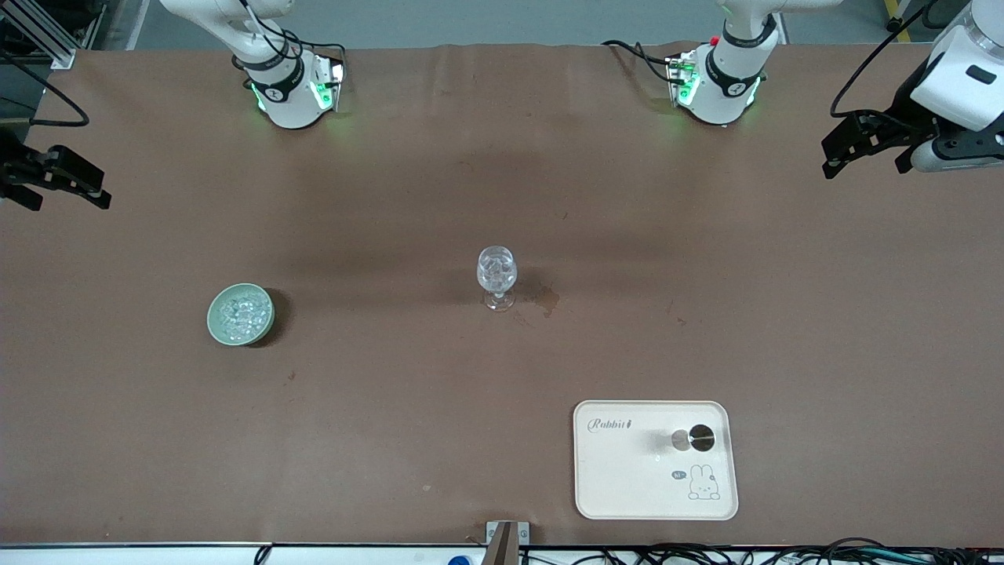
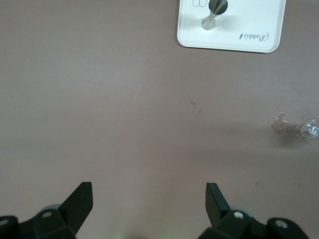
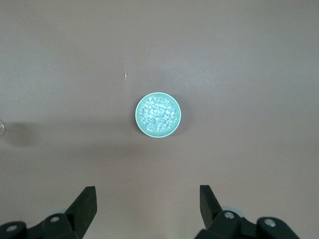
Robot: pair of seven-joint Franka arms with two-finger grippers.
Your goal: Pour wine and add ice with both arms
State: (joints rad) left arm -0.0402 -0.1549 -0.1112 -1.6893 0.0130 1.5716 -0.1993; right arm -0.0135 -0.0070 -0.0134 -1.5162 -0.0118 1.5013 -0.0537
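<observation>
A clear wine glass (image 1: 496, 276) stands upright at the table's middle, with clear glinting contents in its bowl. It also shows at the edge of the left wrist view (image 2: 311, 129). A pale green bowl (image 1: 217, 323) holds several chunks of ice (image 1: 240, 311) toward the right arm's end; the right wrist view looks straight down on the ice (image 3: 158, 113). My left gripper (image 1: 863, 161) (image 2: 149, 186) hangs open and empty, high over the left arm's end. My right gripper (image 1: 67, 195) (image 3: 148, 189) hangs open and empty, high over the right arm's end.
A white tray (image 1: 627, 479) with a rabbit drawing lies nearer the front camera than the glass; a small dark-topped metal object (image 1: 694, 439) stands on it. A wet stain (image 1: 543, 300) marks the brown cloth beside the glass.
</observation>
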